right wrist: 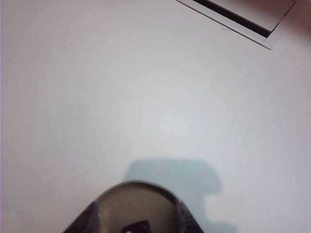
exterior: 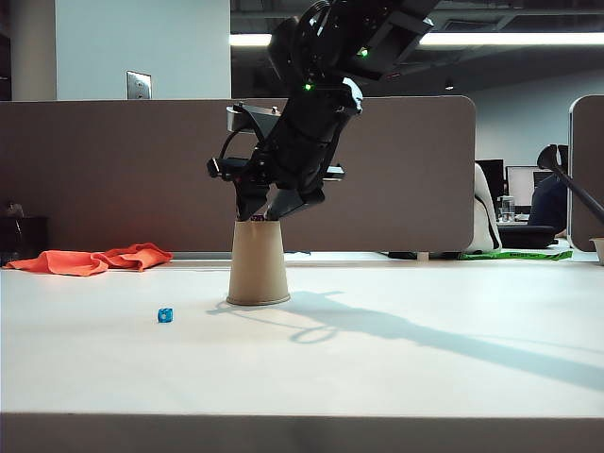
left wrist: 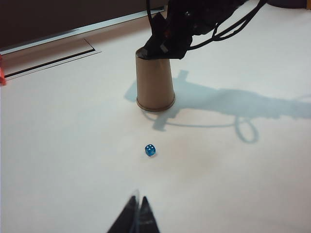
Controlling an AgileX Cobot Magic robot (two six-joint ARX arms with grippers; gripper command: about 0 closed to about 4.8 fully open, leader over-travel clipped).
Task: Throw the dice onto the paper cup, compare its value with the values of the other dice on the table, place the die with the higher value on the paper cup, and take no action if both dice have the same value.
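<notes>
Risk first: my right gripper (exterior: 267,209) hangs at upper centre of the exterior view, fingers spread just over the cup (exterior: 258,264), with the purple die (right wrist: 136,227) lying on its flat upturned base. A nudge could flick that tiny hard cube off, or tip the light, tapered paper shell. My left gripper (left wrist: 137,218), low in its frame, is pressed together and empty. The translucent blue die (exterior: 165,315) sits lower left on the smooth white table (exterior: 425,377).
</notes>
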